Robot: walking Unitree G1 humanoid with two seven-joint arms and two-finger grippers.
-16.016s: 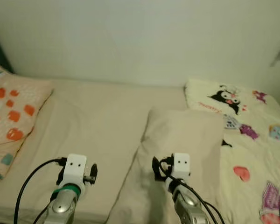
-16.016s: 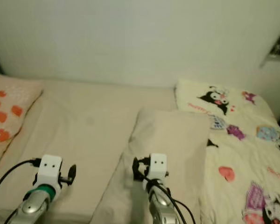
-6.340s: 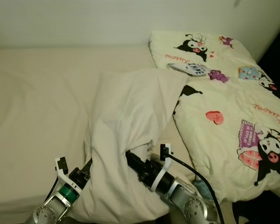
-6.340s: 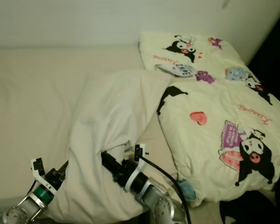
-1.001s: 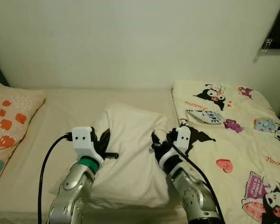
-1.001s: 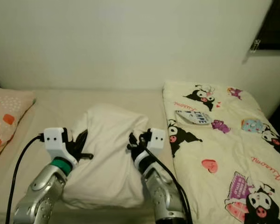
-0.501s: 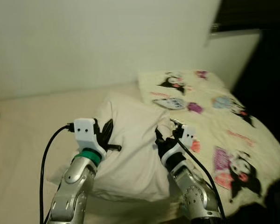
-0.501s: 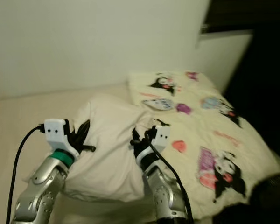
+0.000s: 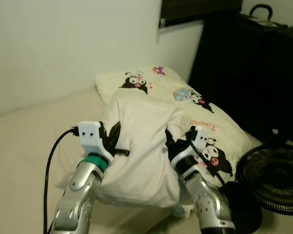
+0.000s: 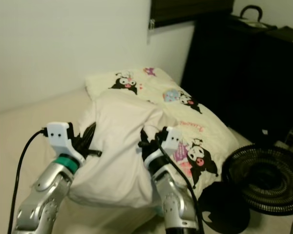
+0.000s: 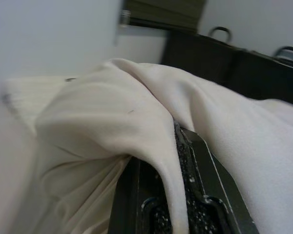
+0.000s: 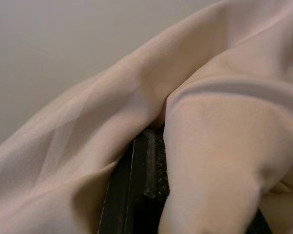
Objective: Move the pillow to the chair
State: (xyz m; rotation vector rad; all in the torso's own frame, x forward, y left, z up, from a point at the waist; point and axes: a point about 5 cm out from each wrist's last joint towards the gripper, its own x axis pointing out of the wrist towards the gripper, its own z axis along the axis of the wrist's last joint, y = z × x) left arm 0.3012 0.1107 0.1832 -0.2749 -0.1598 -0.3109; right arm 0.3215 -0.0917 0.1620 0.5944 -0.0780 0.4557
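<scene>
Left hand (image 9: 113, 146) was pinched on a fold of the plain cream fabric pillow (image 9: 141, 146) at its left side; the left wrist view showed cloth caught between the black fingers (image 11: 185, 161). Right hand (image 9: 172, 148) was likewise clamped on the pillow's right side, fabric bunched over its fingers (image 12: 149, 165). The pillow was held between both hands, above the beige bed (image 9: 24, 141), beside the cartoon-print cream quilt (image 9: 185, 105). A black round fan (image 9: 273, 180) lay on the floor at right.
</scene>
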